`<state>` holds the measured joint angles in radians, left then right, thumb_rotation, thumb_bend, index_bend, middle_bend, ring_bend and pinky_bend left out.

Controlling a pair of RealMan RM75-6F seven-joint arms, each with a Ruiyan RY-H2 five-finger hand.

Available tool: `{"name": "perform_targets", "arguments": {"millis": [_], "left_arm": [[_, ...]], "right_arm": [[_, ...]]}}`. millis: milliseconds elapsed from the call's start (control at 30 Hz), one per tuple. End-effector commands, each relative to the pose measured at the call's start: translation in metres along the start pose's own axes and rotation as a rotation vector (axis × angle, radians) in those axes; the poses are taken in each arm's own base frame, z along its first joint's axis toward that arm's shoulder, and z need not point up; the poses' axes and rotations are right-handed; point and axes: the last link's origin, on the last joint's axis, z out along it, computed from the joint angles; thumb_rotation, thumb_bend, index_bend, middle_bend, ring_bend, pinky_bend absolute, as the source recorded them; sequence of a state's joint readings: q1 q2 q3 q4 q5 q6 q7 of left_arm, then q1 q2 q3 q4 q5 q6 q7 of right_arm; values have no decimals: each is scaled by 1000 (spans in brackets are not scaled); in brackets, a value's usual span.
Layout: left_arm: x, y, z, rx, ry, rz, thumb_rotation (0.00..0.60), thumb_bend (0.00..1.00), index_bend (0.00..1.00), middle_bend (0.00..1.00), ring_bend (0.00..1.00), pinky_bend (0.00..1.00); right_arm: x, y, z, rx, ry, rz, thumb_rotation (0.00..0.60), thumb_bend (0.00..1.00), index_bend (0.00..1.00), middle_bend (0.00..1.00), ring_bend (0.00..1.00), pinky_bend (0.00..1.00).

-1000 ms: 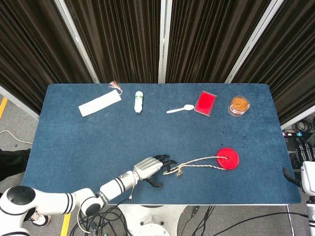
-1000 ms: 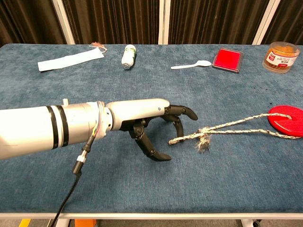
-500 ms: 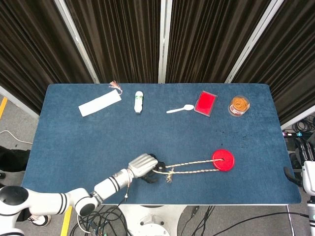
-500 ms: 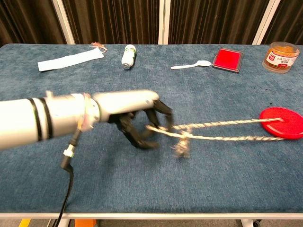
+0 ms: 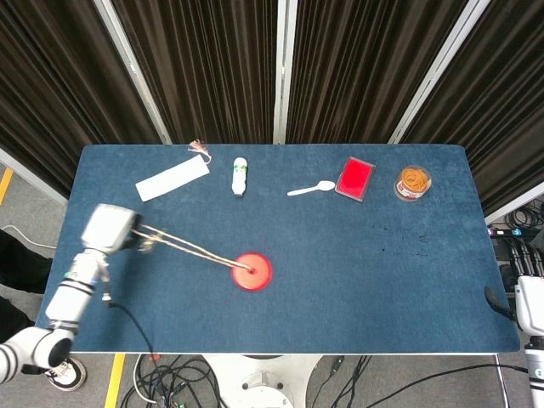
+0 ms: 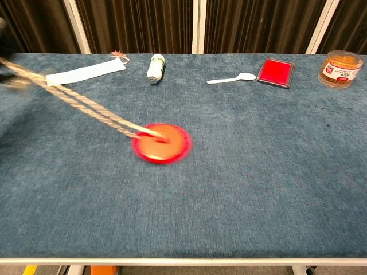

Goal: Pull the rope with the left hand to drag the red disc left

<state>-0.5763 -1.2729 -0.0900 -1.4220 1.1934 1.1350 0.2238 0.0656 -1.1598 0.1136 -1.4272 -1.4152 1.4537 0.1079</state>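
The red disc lies on the blue table left of centre; in the chest view the red disc is motion-blurred. A doubled, taut rope runs from the disc up-left to my left hand, which grips its end near the table's left edge. In the chest view the rope stretches to the left frame border, where the hand is only a dark blur. My right hand shows only in part at the right edge of the head view, beside the table's front right corner; a dark, curved finger can be made out.
Along the back of the table lie a white paper strip, a small white bottle, a white spoon, a red flat box and a clear jar of rubber bands. Dark curtains hang behind.
My left hand closed on the rope end and swept far left and slightly back. The red disc slid with it from the front right to left of centre.
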Motion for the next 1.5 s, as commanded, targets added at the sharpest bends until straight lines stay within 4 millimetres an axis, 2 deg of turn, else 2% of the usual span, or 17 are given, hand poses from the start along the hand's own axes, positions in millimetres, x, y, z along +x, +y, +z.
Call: {"name": "perform_targets", "arguments": {"millis": [33,167,333,467,600,800,833,867,900,933,1000,1033,1167,1333,1500], "left_arm": [[7,-38,-19,99,33,14,600,319,787,894,652,704],[10,-53,-27,125,51,51,600,321,788,894,652,704],[21,-73,-26,229,135,114,600,324,792,894,655,704],[26,-73,-24,268,163,91,600,326,794,894,656,705],[22,-58,-25,208,153,33,600,326,793,894,656,705],[14,1,-34,-85,47,-282,600,321,787,879,647,704],[11,7,-36,-121,3,-283,600,309,754,834,600,696],[6,10,-38,-151,-62,-260,600,277,642,695,482,644],[1,11,-41,-185,-175,-204,600,242,482,496,332,543],[1,11,-41,-199,-227,-166,600,203,281,253,160,384],[2,13,-41,-214,-237,-118,600,168,77,11,6,179],[2,17,-40,-225,-219,-112,600,157,59,0,0,146],[2,18,-42,-244,-148,-89,600,136,52,0,0,130],[11,5,-50,-210,-89,-16,600,136,52,0,0,126],[19,-12,-68,-124,5,-23,600,135,52,0,0,127]], "right_arm": [[0,-2,0,4,-1,0,600,223,0,42,0,0],[0,-4,0,9,0,-1,600,223,0,42,0,0],[-1,-4,-1,6,-4,-3,600,222,0,43,0,0],[-1,-2,-1,1,-4,-3,600,223,0,42,0,0],[-4,-2,-1,0,-13,-1,600,223,0,43,0,0],[-4,-4,0,5,-13,0,600,223,0,43,0,0],[-4,-4,1,6,-11,1,600,223,0,43,0,0],[-3,-4,1,7,-10,2,600,223,0,43,0,0],[-3,-4,0,8,-9,1,600,223,0,43,0,0],[-3,-4,0,8,-9,1,600,223,0,44,0,0],[-3,-4,-1,7,-11,2,600,223,0,44,0,0],[-3,-3,-1,6,-11,2,600,223,0,44,0,0],[-4,-2,0,-3,-13,3,600,223,0,44,0,0],[-5,-4,0,6,-15,4,600,223,0,46,0,0],[-4,-5,0,10,-15,5,600,223,0,46,0,0]]}}
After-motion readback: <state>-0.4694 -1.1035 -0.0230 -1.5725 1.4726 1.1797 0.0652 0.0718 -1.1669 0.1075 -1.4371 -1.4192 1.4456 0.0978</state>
